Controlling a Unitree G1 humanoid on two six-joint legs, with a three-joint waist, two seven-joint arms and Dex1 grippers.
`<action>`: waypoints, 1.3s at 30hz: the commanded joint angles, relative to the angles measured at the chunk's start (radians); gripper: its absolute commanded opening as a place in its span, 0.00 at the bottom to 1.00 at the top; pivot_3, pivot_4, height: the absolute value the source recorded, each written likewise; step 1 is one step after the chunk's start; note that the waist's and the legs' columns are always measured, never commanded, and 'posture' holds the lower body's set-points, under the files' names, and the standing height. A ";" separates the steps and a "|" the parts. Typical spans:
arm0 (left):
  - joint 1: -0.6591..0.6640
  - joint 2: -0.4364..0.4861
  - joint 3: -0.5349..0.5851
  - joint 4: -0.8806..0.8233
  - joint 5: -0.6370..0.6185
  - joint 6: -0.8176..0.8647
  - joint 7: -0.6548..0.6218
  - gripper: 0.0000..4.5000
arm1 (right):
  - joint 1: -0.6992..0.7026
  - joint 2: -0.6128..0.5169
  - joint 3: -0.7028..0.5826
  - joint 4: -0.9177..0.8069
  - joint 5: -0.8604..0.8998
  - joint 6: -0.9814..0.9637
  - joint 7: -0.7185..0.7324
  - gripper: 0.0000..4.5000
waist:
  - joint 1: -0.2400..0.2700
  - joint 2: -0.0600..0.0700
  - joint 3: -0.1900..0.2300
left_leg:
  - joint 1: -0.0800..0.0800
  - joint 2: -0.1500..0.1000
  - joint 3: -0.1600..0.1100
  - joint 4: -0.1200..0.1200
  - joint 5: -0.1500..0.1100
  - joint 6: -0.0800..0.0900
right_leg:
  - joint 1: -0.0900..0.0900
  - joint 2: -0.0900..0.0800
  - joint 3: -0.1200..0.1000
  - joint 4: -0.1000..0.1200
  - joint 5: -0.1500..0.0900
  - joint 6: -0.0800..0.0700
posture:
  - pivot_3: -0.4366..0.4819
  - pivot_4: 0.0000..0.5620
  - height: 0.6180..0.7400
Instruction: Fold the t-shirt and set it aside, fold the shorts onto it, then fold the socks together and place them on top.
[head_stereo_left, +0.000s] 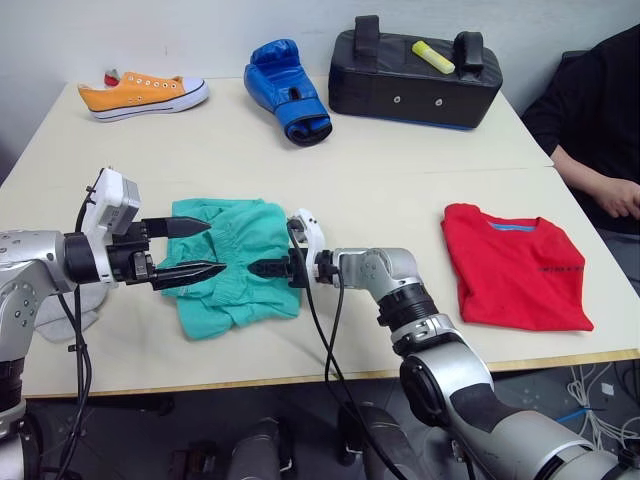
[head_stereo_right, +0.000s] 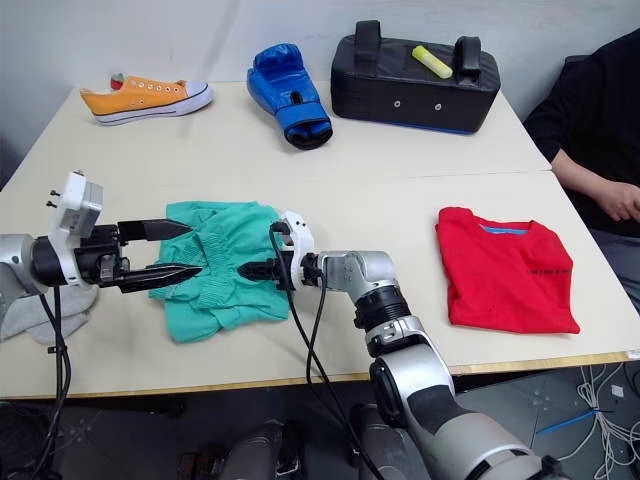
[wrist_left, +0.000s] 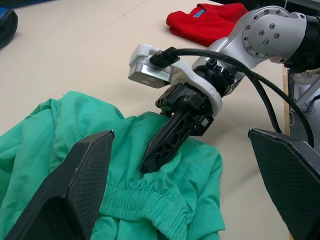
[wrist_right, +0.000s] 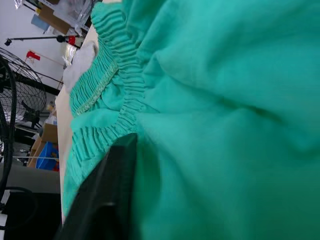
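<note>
The shorts (head_stereo_left: 232, 262) sit bunched mid-table, between both arms; soft, light, floppy fabric, so the gathered waistband is probably the best place to pinch. The folded t-shirt (head_stereo_left: 517, 264) is well apart on the right. Left gripper (head_stereo_left: 186, 249) is spread wide over the teal cloth. Right gripper (head_stereo_left: 268, 267) pokes into the shorts; can't tell its state. Socks (head_stereo_right: 35, 312) lie at the left edge. The boxing glove (head_stereo_left: 288, 90) and sneaker (head_stereo_left: 142, 96) are far back, not in the way.

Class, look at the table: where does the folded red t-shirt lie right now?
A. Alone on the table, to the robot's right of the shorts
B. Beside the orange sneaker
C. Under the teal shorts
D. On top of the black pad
A: the t-shirt lies folded on the table, apart from the shorts, which are to its left.
</note>
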 joint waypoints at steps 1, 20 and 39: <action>-0.052 0.004 -0.003 -0.013 -0.043 0.024 -0.007 1.00 | 0.005 -0.031 -0.018 -0.107 0.030 0.038 -0.005 0.10 | 0.002 0.000 0.000 | 0.000 0.000 0.000 0.000 0.000 0.000 | 0.000 0.000 0.000 0.000 0.000 0.000 | 0.48 0.27 1.00; -0.269 -0.170 -0.226 0.115 -0.069 0.024 -0.132 1.00 | 0.411 -1.239 -0.400 -0.934 0.268 0.538 0.234 0.01 | 0.035 0.001 0.002 | -0.002 -0.002 -0.001 -0.002 0.000 0.007 | 0.001 0.000 -0.002 -0.010 0.000 0.002 | 0.48 0.27 1.00; -0.358 -0.237 -0.253 0.137 -0.057 0.031 -0.146 1.00 | 0.975 -1.006 -0.640 -0.620 -0.027 -0.332 0.096 0.32 | 0.041 0.000 0.003 | 0.001 -0.004 -0.001 -0.005 0.009 0.005 | 0.003 0.001 0.001 -0.008 0.002 0.005 | 0.48 0.27 1.00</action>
